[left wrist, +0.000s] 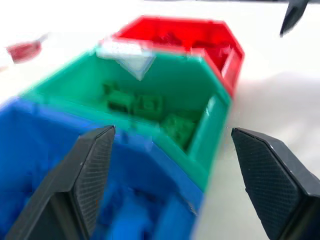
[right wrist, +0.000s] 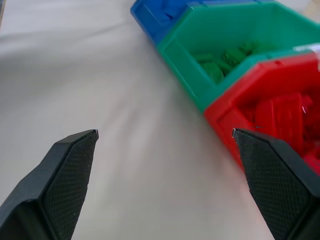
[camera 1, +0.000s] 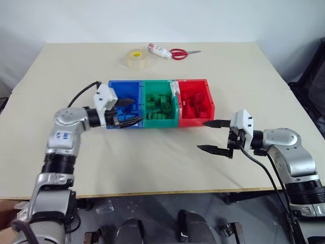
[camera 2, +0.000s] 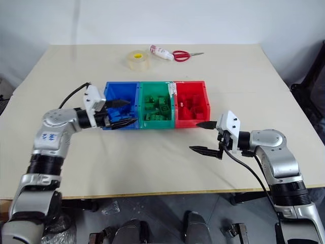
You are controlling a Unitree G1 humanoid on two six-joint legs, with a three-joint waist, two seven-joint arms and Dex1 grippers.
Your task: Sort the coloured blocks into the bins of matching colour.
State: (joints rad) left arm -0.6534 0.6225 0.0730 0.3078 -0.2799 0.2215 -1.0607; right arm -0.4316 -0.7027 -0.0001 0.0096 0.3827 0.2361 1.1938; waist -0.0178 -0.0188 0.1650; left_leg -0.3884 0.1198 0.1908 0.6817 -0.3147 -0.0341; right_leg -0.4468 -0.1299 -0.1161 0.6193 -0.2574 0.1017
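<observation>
Right gripper (camera 1: 210,136) hovered nearest over the beige tabletop (camera 1: 152,162), black fingers wide apart, empty, just before the red plastic bin (camera 1: 195,99). Left gripper (camera 1: 129,111) gaped empty at the blue bin (camera 1: 124,91). Green studded blocks (camera 1: 158,109) lay in the green bin (camera 1: 159,87); red blocks (camera 1: 195,108) in red.
</observation>
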